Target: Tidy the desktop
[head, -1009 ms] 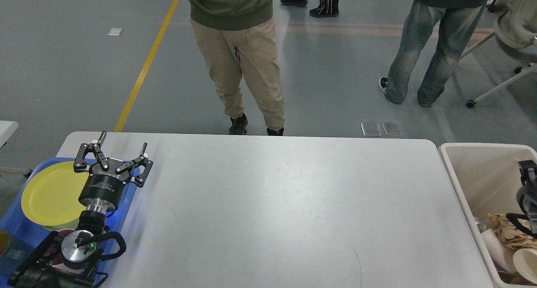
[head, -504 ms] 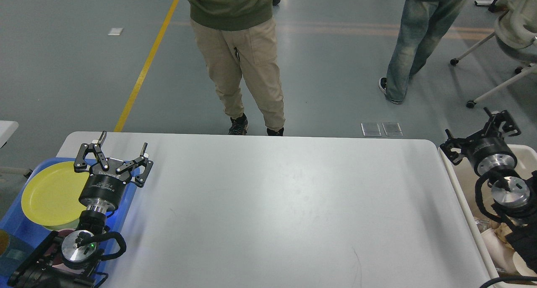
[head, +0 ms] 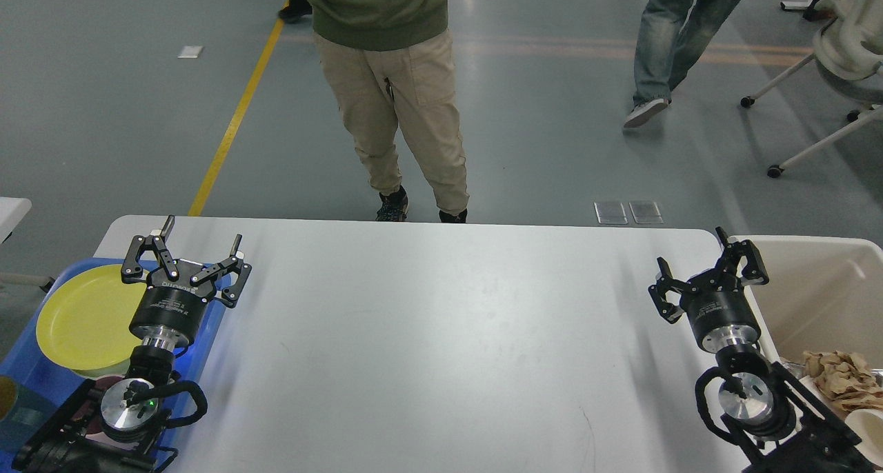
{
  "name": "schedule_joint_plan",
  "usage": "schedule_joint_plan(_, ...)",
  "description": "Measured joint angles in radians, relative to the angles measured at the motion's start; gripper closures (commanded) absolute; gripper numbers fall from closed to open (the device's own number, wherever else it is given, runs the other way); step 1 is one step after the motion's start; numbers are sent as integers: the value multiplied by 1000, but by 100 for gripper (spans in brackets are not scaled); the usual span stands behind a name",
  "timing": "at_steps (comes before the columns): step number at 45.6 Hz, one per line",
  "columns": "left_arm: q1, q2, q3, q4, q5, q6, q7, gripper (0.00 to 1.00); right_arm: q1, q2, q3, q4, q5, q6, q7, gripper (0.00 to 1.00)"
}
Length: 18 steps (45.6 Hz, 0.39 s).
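White and matte, the bench (head: 441, 335) filled most of the view, its broad top running from the blue tray (head: 21, 369) at the near left to the beige bin (head: 821, 280) at the right. On the tray lay a yellow plate (head: 79, 318). The left hand (head: 200, 242) hung over the bench's left edge beside the tray, its two fingers spread wide apart and holding nothing. The right hand (head: 700, 266) hung over the bench's right edge, just beside the bin's wall, its fingers likewise spread open and empty. Crumpled brown paper (head: 841, 380) and a white cup (head: 866, 428) lay in the bin. Beyond the far edge stood a person in khaki trousers (head: 400, 107), and another in jeans (head: 672, 38) was farther right on the grey floor (head: 110, 128).
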State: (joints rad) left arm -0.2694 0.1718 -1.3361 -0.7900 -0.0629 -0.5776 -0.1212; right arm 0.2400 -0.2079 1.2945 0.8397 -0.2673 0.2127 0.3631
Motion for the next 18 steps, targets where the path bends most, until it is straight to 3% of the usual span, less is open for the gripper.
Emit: schedule_joint_plan(18, 0, 0, 0, 0, 0, 0, 0, 4, 0, -10, 7, 5, 4, -1, 58, 0)
